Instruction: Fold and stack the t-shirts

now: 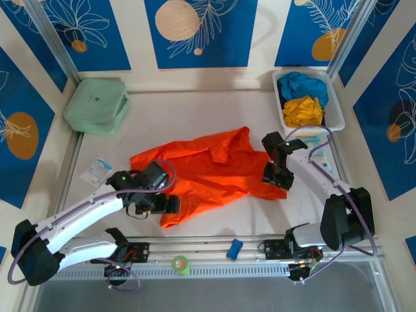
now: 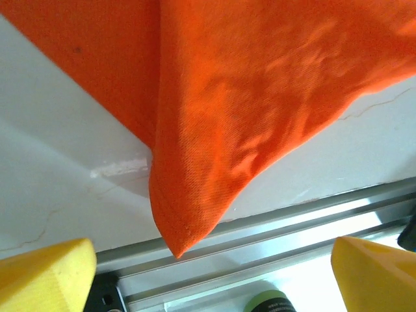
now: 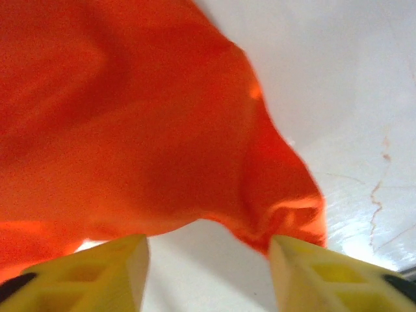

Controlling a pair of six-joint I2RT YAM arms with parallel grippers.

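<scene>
The orange t-shirt point(image 1: 208, 169) lies unfolded and rumpled in the middle of the white tabletop point(image 1: 195, 110), with one pointed corner reaching toward the near left and a crumpled edge at its right side.

The left claw point(image 1: 168, 204) sits at that near-left corner. From the left wrist, its yellow fingers point(image 2: 45, 276) stand wide apart with nothing between them. The shirt's corner point(image 2: 260, 97) lies flat on the tabletop just beyond, its tip just short of the aluminium rail point(image 2: 292, 221) along the near edge.

The right claw point(image 1: 276, 175) is at the shirt's right edge. From the right wrist, its fingers point(image 3: 104, 273) stand partly apart and grip nothing. Bare tabletop shows in the gap, and the bunched orange cloth point(image 3: 130, 130) lies just past the tips.

At the far right a white basket point(image 1: 335, 97) holds the blue t-shirt point(image 1: 302, 84) at its far end and the yellow t-shirt point(image 1: 302, 110) nearer, both crumpled. A pale green case point(image 1: 96, 104) rests at the far left corner. A small packet point(image 1: 97, 172) lies left of the orange shirt. On the near rail sit a small blue object point(image 1: 234, 249) and a green tape roll point(image 1: 181, 264).
</scene>
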